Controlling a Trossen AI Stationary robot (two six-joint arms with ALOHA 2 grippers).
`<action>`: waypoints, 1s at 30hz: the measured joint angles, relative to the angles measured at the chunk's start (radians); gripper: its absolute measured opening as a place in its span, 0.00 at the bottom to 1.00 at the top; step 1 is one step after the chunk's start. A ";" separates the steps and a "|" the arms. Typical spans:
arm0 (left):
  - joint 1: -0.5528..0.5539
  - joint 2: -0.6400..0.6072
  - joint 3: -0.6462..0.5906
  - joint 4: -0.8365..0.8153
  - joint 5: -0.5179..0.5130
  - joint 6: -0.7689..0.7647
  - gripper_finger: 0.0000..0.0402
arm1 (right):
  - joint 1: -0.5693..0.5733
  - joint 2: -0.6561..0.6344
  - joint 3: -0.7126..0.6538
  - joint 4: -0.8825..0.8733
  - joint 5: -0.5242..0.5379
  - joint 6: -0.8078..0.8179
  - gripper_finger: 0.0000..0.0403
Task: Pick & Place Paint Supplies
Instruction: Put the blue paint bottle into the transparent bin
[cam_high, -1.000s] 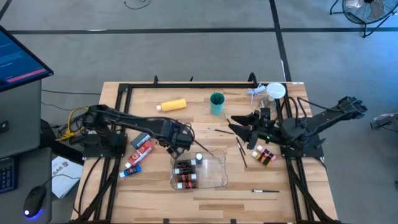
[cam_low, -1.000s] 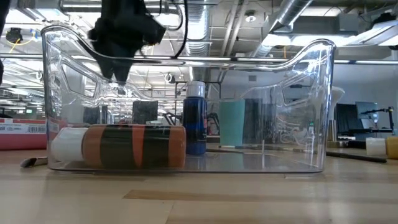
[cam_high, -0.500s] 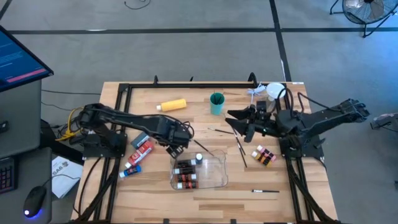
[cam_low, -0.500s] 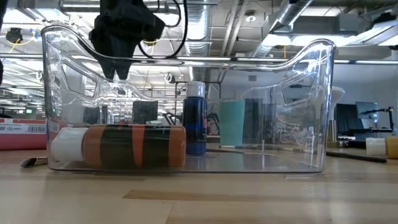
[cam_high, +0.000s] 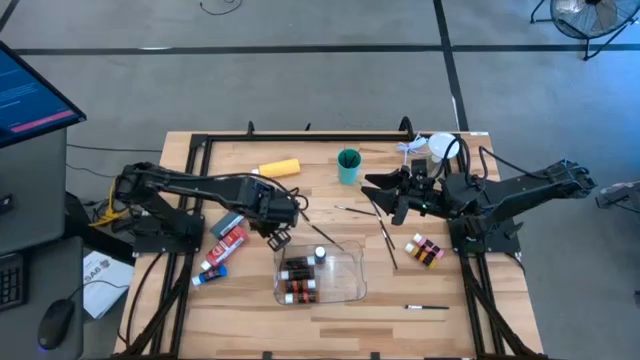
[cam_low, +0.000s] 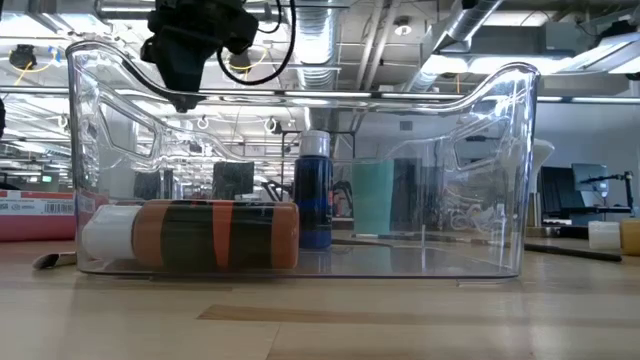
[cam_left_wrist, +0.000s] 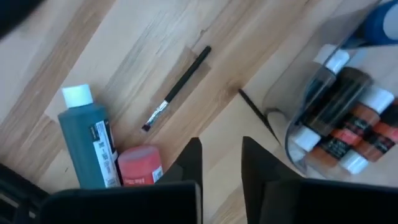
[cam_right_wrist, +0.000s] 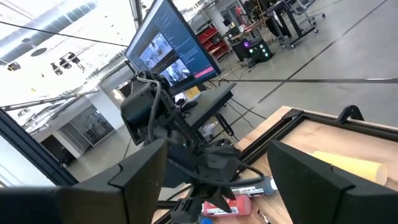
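L gripper (cam_high: 279, 238) held above the table just left of the clear tray (cam_high: 350, 285), nothing gripped.

L fingers (cam_left_wrist: 193, 162) are seen with a narrow gap between them, empty (whether fully closed can't be told). R gripper (cam_high: 383, 200) is held wide open near the teal cup (cam_high: 348, 166), empty. Small bottles (cam_high: 297, 280) lie in the tray's left end w/ a blue tube (cam_low: 314, 190) standing beside them. Red tube (cam_high: 229, 241) and blue tube (cam_high: 211, 272) lie left of the tray; yellow bottle (cam_high: 277, 169) farther back; three brushes (cam_high: 384, 240) btw tray and R arm, another near the front edge; more bottles (cam_high: 424, 249) at right.
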 joint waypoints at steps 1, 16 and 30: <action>0.000 -0.009 -0.008 -0.002 0.013 0.004 0.07 | 0.000 0.000 0.000 0.000 0.000 0.000 0.67; -0.064 -0.328 -0.437 0.008 0.316 -0.078 0.01 | 0.008 0.000 0.000 -0.010 -0.023 -0.002 0.67; -0.337 -0.463 -0.637 0.174 0.325 -0.213 0.00 | -0.002 0.000 0.000 -0.016 -0.023 -0.001 0.67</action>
